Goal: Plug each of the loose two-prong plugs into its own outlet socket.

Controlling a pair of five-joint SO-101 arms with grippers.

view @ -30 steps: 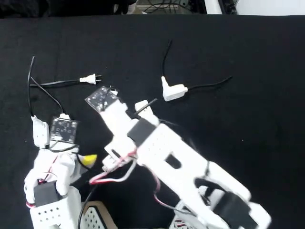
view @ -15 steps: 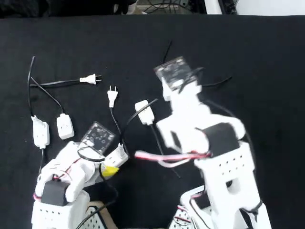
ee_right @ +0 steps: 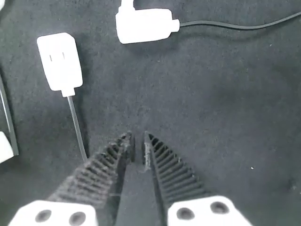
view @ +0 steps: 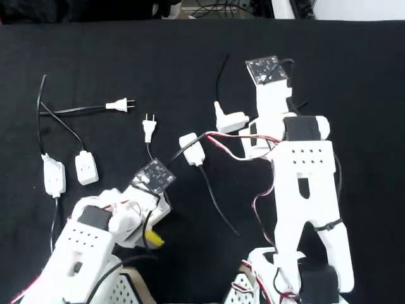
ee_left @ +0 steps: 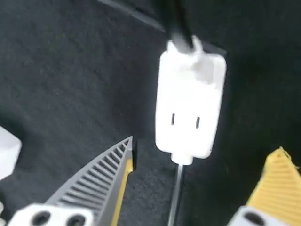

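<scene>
Two loose two-prong plugs lie at the left: one (view: 120,104) farther back on a black cord, another (view: 149,127) nearer the middle. A white outlet socket (view: 192,149) (ee_left: 190,110) (ee_right: 59,61) lies mid-table, slots up. My left gripper (ee_left: 204,146) is open, and the near end of another socket, nearer the front, sits between the fingertips, untouched. An angled white plug (view: 229,120) (ee_right: 143,26) lies just right of the mid-table socket. My right gripper (ee_right: 136,141) hangs shut and empty over bare cloth on the near side of the angled plug.
Two more white sockets (view: 85,167) (view: 52,175) lie at the left edge on black cords. A thin cord (view: 215,196) trails from the middle socket toward the front. The right arm (view: 300,164) stands over the right centre. The black cloth is bare at the far right.
The right arm swung from the left-centre, over the plugs, to the right and farther back. The left arm moved from the left-edge sockets toward the socket nearer the front.
</scene>
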